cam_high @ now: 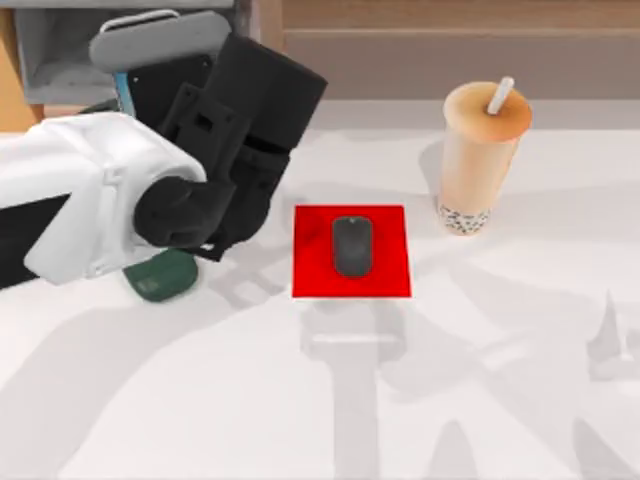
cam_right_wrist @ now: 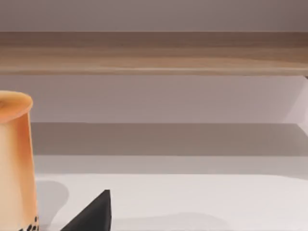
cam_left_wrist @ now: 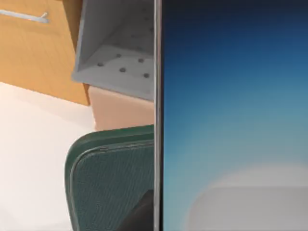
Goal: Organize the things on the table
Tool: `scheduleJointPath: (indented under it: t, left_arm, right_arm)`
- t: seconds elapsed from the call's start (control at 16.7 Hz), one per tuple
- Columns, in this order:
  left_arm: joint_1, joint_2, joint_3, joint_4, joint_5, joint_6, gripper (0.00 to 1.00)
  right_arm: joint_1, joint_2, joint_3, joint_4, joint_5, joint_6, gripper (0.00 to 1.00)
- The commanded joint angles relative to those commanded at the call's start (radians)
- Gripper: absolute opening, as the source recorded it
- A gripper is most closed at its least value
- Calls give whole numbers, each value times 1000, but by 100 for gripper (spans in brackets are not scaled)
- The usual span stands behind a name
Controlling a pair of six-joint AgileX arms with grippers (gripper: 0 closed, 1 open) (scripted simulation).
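The white table point(cam_high: 200, 400) is bare along its near edge at six o'clock. At the centre a red mat point(cam_high: 385, 275) lies flat with the mouse point(cam_high: 352, 245) on it, pointing toward twelve. At about nine o'clock from the mat, a dark green object point(cam_high: 160, 277) rests on the table, partly under the left arm. That arm reaches in from nine o'clock, its black left pincer point(cam_high: 215, 95) raised at about eleven o'clock, near the table's far left. The pincer holds the phone point(cam_left_wrist: 231, 120): in the left wrist view its blue-white screen stands close before the camera, its edge running straight up and down, with the green object just beside it. I cannot tell how the fingers sit on the phone. At about two o'clock from the mat the cup point(cam_high: 480, 160) stands upright, straw point(cam_high: 499, 97) tilted. In the right wrist view the cup's side point(cam_right_wrist: 17, 159) appears beside a dark tip of the right pincer point(cam_right_wrist: 94, 214); whether that pincer is spread I cannot tell. Behind the left pincer, a grey perforated tray point(cam_left_wrist: 120, 62) and wooden cabinet point(cam_left_wrist: 38, 53) lie beyond the table.
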Motion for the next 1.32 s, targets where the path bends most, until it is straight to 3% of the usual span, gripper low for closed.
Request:
scheduleJointPath:
  t: [0.24, 0.54, 1.32]
  left_arm:
    - [108, 36, -39, 24, 16, -63, 0]
    - [123, 51, -35, 35, 23, -79, 0]
    - [123, 51, -35, 35, 23, -79, 98]
  right_arm:
    - [0, 0, 0, 0, 0, 0, 100]
    - [0, 0, 0, 0, 0, 0, 100]
    - [0, 0, 0, 0, 0, 0, 100]
